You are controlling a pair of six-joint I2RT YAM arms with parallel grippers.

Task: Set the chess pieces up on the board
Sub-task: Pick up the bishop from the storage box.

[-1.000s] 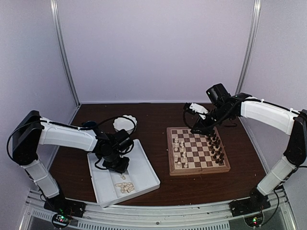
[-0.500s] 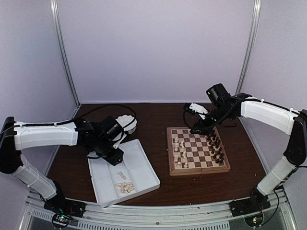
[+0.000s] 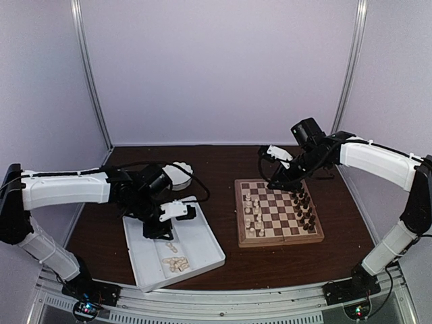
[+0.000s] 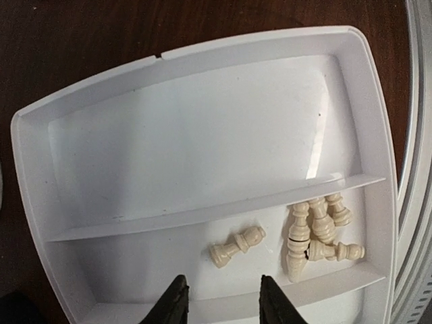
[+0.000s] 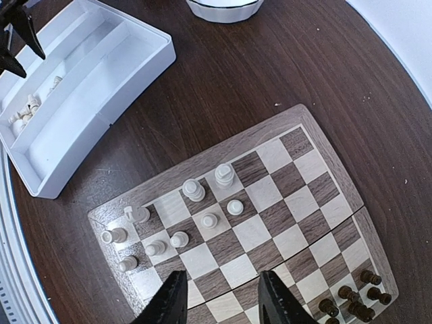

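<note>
The chessboard (image 3: 278, 210) lies right of centre; it also fills the right wrist view (image 5: 270, 202). Several cream pieces (image 3: 252, 210) stand along its left side and several dark pieces (image 3: 305, 208) along its right. My left gripper (image 3: 158, 233) hangs open and empty over the white tray (image 3: 202, 236). In the left wrist view my left gripper (image 4: 220, 299) is just short of a lone cream piece (image 4: 235, 246) lying on its side. A cluster of cream pieces (image 4: 317, 229) lies to its right. My right gripper (image 3: 278, 182) is open and empty above the board's far edge.
A white round lid or bowl (image 3: 177, 174) sits on the dark table behind the tray. The tray (image 4: 202, 216) has a divider rib between a large bare compartment and the narrow one with the pieces. The table's metal front edge (image 3: 223, 297) lies near.
My left gripper rose and turned while staying over the tray. The right arm and board pieces have not moved.
</note>
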